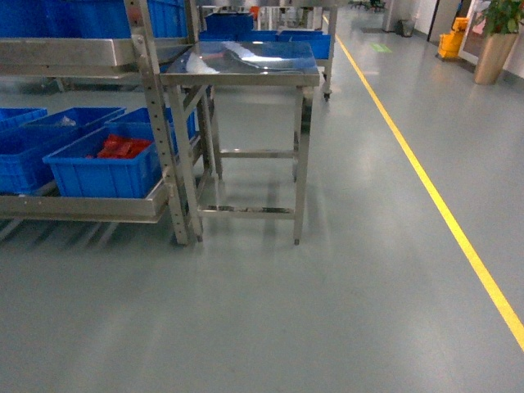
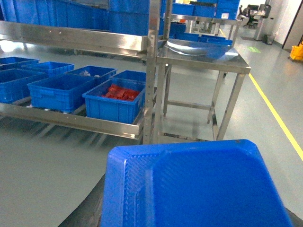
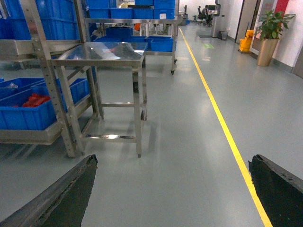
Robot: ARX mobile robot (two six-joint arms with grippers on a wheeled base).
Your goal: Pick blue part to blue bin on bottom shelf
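A large blue part with a textured, bevelled face fills the bottom of the left wrist view. My left gripper holds it, mostly hidden behind it; only one dark finger shows at its left edge. The bottom shelf of the steel rack carries several blue bins, and one bin holds red pieces. The head view shows the same shelf and the bin with red pieces, but neither gripper. My right gripper is open over bare floor, with nothing between its fingers.
A stainless-steel table stands just right of the rack's upright post. A yellow floor line runs along the right. More blue bins sit on the upper tier. A potted plant stands at the far right.
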